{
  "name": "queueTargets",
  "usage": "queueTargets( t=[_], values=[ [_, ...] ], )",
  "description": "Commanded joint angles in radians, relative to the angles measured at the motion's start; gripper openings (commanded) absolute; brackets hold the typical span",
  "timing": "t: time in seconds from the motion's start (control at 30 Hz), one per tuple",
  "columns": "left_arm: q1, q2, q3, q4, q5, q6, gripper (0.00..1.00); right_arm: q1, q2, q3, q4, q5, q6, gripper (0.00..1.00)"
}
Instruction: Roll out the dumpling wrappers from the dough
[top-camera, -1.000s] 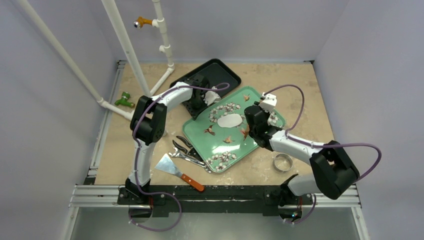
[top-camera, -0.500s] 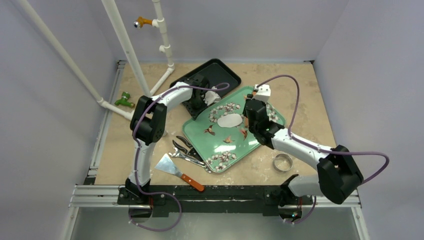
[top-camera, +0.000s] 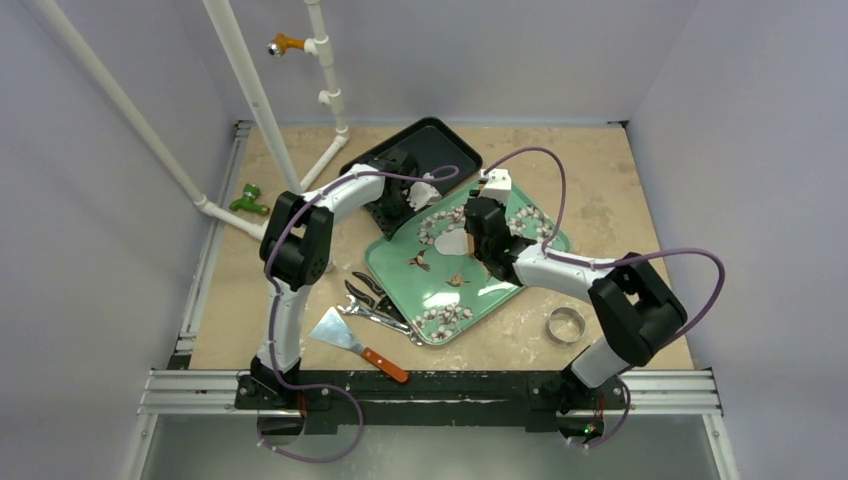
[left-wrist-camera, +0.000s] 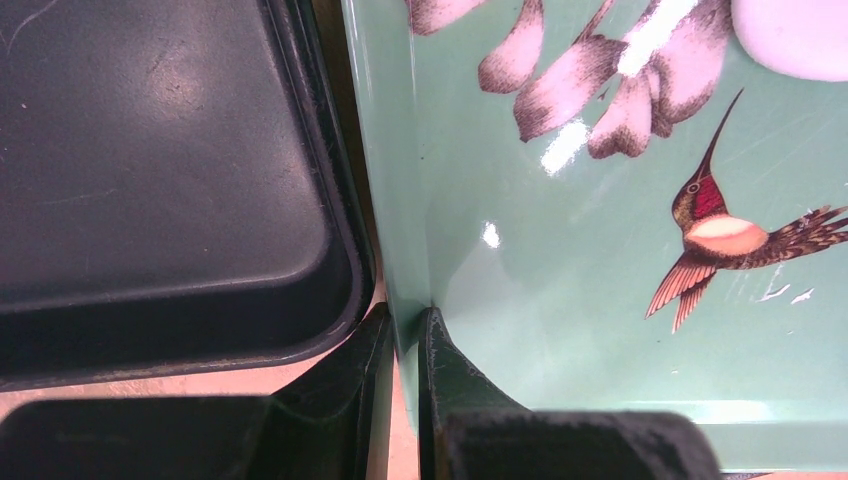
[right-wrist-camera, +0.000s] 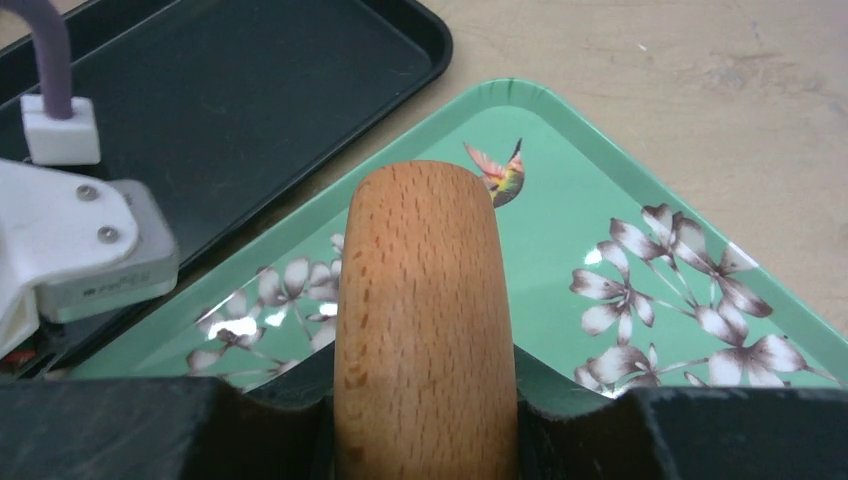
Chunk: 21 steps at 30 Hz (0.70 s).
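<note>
A green tray (top-camera: 480, 290) printed with white blossoms and hummingbirds lies askew at the middle of the surface. Its far-left rim sits just beside a black tray (top-camera: 445, 150) that lies toward the far edge.

The one dumpling wrapper (top-camera: 452, 243) in view is a thin white disc. It lies flat on the far half of the green tray, inside a ring of blossom prints, and its right side is hidden under the right arm's wrist. In the left wrist view only a white sliver of the wrapper (left-wrist-camera: 790, 35) shows at the top right corner, above a hummingbird print.

The left gripper (top-camera: 398, 218) reaches over the black tray (left-wrist-camera: 150, 150) to the far-left side of the green tray (left-wrist-camera: 560, 300). The left gripper's (left-wrist-camera: 408, 320) jaws are clenched on that tray's rim, one inside the wall and one outside.

The right gripper (top-camera: 472, 240) hangs over the wrapper's right side, its jaws grasping a wooden rolling pin (top-camera: 469, 243). In the right wrist view the rolling pin (right-wrist-camera: 420, 290) juts forward from the right gripper (right-wrist-camera: 425, 425), over the green tray (right-wrist-camera: 560, 200) and toward the black tray (right-wrist-camera: 250, 80). Whether the pin touches the dough cannot be told.

A shiny metal ring cutter (top-camera: 566, 325) stands on the bare surface off the green tray's near-right side. A scraper (top-camera: 355, 345) with an orange handle lies near the near edge, left of centre. A scissors-like tool (top-camera: 372, 300) lies between it and the tray.
</note>
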Motion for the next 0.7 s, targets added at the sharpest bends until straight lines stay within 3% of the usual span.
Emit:
queueTargets(
  t=[0.0,0.13,0.67],
  values=[
    [0.031,0.015,-0.047,-0.015,-0.082,0.069,0.0,0.04,0.074,0.088,-0.286,0.234,0.074,0.0],
    [0.036,0.014,-0.047,-0.013,-0.08,0.071,0.0,0.104,0.12,0.073,-0.395,0.324,0.16,0.0],
    [0.042,0.014,-0.044,-0.019,-0.05,0.069,0.0,0.105,0.078,-0.001,-0.509,0.294,0.34,0.0]
  ],
)
